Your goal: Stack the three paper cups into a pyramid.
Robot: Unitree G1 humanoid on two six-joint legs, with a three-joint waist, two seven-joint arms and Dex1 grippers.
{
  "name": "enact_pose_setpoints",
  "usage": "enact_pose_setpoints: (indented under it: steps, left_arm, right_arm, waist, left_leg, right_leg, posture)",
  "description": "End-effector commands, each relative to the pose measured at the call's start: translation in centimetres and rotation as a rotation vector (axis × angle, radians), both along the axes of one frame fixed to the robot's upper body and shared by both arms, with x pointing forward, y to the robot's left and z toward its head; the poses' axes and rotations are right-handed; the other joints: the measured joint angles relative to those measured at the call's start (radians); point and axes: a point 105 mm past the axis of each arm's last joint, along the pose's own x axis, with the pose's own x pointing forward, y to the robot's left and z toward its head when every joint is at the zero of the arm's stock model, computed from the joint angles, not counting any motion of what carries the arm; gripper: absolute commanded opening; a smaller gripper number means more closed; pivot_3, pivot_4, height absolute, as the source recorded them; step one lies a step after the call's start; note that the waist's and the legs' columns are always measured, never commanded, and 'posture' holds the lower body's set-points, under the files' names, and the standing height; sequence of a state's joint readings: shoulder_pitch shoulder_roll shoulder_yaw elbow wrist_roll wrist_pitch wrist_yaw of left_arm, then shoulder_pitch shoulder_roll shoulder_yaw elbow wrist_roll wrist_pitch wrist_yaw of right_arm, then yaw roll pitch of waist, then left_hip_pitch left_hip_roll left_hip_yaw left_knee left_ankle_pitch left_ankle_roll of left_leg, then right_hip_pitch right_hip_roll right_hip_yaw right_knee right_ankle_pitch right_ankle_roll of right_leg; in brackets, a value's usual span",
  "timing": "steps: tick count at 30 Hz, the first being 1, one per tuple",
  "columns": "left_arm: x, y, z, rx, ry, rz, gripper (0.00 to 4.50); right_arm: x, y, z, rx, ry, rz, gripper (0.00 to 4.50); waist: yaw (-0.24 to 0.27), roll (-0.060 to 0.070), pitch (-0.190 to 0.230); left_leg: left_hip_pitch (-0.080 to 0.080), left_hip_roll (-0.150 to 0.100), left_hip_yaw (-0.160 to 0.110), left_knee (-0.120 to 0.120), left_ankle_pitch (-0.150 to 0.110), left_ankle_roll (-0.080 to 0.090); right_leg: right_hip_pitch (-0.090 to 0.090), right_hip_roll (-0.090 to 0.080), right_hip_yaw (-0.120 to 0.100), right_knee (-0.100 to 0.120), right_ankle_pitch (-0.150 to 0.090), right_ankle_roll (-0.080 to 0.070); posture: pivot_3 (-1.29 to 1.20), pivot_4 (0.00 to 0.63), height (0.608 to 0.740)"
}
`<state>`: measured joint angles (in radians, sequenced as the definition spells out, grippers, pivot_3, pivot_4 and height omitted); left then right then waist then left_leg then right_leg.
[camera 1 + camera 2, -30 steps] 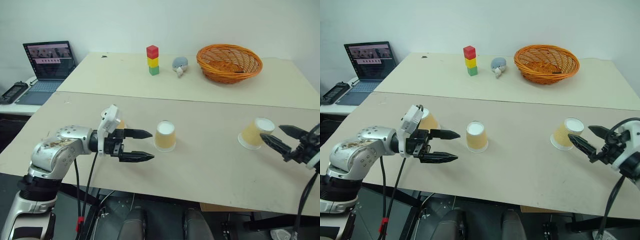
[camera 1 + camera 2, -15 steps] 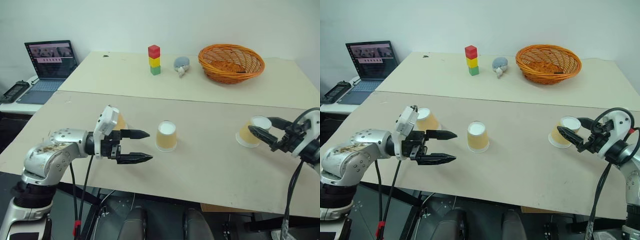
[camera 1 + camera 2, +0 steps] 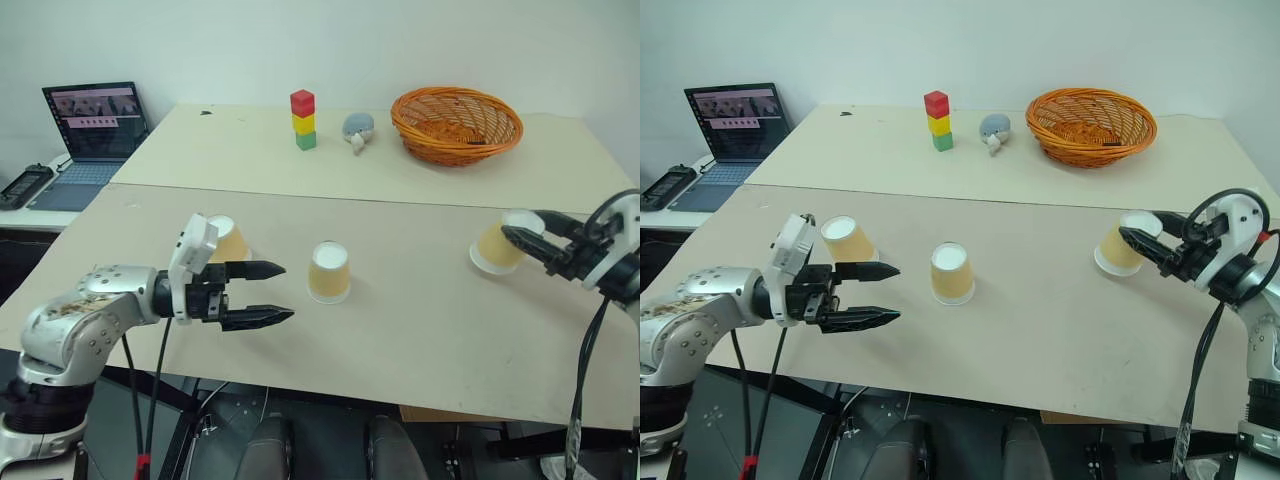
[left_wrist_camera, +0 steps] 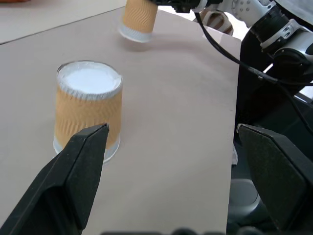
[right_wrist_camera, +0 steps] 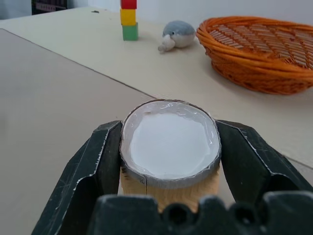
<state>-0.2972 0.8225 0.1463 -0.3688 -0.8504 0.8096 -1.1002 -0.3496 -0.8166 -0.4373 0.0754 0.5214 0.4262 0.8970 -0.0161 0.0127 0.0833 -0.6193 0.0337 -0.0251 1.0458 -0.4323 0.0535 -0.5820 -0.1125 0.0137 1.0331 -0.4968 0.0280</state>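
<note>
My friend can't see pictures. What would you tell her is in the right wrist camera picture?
Two black gripper fingers squeeze a small yellow-orange paper cup from both sides, its white base facing the camera. Behind it, on a beige table, sit an orange wicker basket, a small grey plush toy and a tower of red, yellow and green blocks.

Counting it up: three paper cups, one on the left (image 3: 846,238), one in the middle (image 3: 952,273), one on the right (image 3: 1118,246). Also one wicker basket (image 3: 1091,125), one block tower (image 3: 938,120) of three blocks, one small grey plush toy (image 3: 993,130). Off to the side, one laptop (image 3: 732,130).
</note>
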Motion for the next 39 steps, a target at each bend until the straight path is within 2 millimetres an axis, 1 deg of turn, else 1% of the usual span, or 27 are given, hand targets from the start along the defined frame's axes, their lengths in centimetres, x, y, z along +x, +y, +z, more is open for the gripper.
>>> enact_pose_setpoints:
  steps: [1, 3, 6, 8, 10, 14, 17, 20, 23, 29, 39]
  left_arm:
    - [-0.2, 0.5, 1.3, -0.011, -0.052, 0.026, 4.5]
    - [-0.4, 0.6, 1.4, -0.017, -0.055, 0.034, 4.5]
    - [-0.9, 0.5, 1.1, -0.015, -0.05, 0.037, 4.5]
    - [-1.2, 0.4, 1.0, -0.013, -0.048, 0.038, 4.5]
    - [-1.3, 0.4, 0.9, -0.012, -0.049, 0.045, 4.5]
    - [-1.4, 0.4, 0.9, -0.019, -0.056, 0.061, 4.5]
    - [-1.7, 0.4, 0.9, -0.019, -0.057, 0.067, 4.5]
    - [-1.7, 0.5, 0.8, -0.017, -0.059, 0.077, 4.5]
    - [-1.7, 0.5, 0.9, -0.017, -0.062, 0.08, 4.5]
    - [-1.7, 0.5, 1.1, -0.017, -0.069, 0.08, 4.5]
    - [-1.7, 0.2, 1.2, -0.025, -0.068, 0.076, 4.5]
  right_arm:
    - [0.2, 2.1, 3.3, -0.012, -0.098, 0.099, 2.76]
    - [0.5, 3.7, 4.5, -0.02, -0.116, 0.17, 2.76]
    - [-0.7, 7.6, 5.3, -0.037, -0.093, 0.406, 2.76]
    - [-1.5, 9.3, 5.0, -0.062, -0.053, 0.527, 2.76]
    - [-1.9, 10.2, 4.0, -0.103, -0.002, 0.603, 2.76]
    - [-2.2, 11.5, 1.8, -0.162, 0.096, 0.702, 2.76]
    - [-2.4, 12.1, 1.2, -0.161, 0.123, 0.753, 2.76]
    - [-2.6, 13.1, 0.1, -0.17, 0.144, 0.797, 2.76]
    - [-2.4, 13.8, -0.3, -0.159, 0.142, 0.816, 2.76]
    - [-1.8, 15.0, -1.2, -0.151, 0.143, 0.844, 2.76]
    - [-0.1, 15.7, -1.9, -0.142, 0.137, 0.841, 2.76]
  waist:
    - [0.001, 0.0, 0.0]
    - [0.001, 0.0, 0.0]
    - [-0.002, 0.0, 0.0]
    - [-0.002, 0.0, 0.0]
    - [0.0, 0.0, 0.0]
    - [0.006, 0.0, 0.0]
    - [0.003, 0.0, 0.001]
    - [0.003, 0.0, 0.001]
    - [0.003, 0.0, 0.001]
    - [0.001, 0.0, 0.001]
    - [0.0, 0.0, 0.001]
  left_leg:
    - [0.0, 0.0, 0.0, 0.0, 0.0, 0.0]
    - [0.0, 0.0, 0.0, 0.0, 0.0, 0.0]
    - [-0.001, 0.0, 0.0, 0.0, 0.0, 0.0]
    - [-0.003, 0.0, -0.001, 0.0, 0.0, 0.0]
    - [-0.003, 0.0, -0.002, 0.0, 0.0, 0.0]
    - [-0.003, -0.001, -0.003, 0.0, 0.0, 0.0]
    - [-0.004, -0.001, -0.003, 0.0, 0.0, 0.0]
    - [-0.005, -0.001, -0.003, 0.0, 0.0, 0.0]
    - [-0.004, -0.001, -0.003, 0.0, 0.0, -0.001]
    - [-0.004, -0.001, -0.003, 0.0, 0.0, -0.001]
    - [-0.004, -0.002, -0.003, 0.0, 0.001, -0.001]
  right_leg:
    - [0.0, 0.0, 0.0, 0.0, 0.0, 0.0]
    - [0.0, -0.001, 0.0, 0.0, 0.0, 0.0]
    - [-0.001, -0.001, 0.0, 0.0, 0.0, 0.0]
    - [-0.002, -0.001, 0.001, -0.001, 0.0, 0.0]
    - [-0.002, -0.001, 0.001, -0.001, 0.0, 0.0]
    - [-0.001, -0.003, 0.0, -0.002, 0.0, 0.0]
    - [-0.001, -0.003, 0.0, -0.003, 0.0, 0.0]
    - [-0.002, -0.004, 0.0, -0.002, 0.0, 0.0]
    - [-0.002, -0.007, 0.0, -0.002, 0.0, 0.0]
    - [-0.002, -0.008, 0.0, -0.002, 0.0, 0.0]
    - [-0.003, -0.008, -0.001, -0.001, 0.0, 0.0]
  posture:
    - [0.0, 0.15, 0.629]
    - [0.0, 0.15, 0.629]
    - [0.0, 0.15, 0.629]
    - [0.0, 0.15, 0.629]
    - [0.0, 0.15, 0.629]
    - [0.0, 0.15, 0.629]
    - [0.0, 0.15, 0.629]
    - [0.0, 0.15, 0.629]
    - [0.0, 0.15, 0.629]
    - [0.0, 0.15, 0.629]
    - [0.0, 0.15, 0.629]
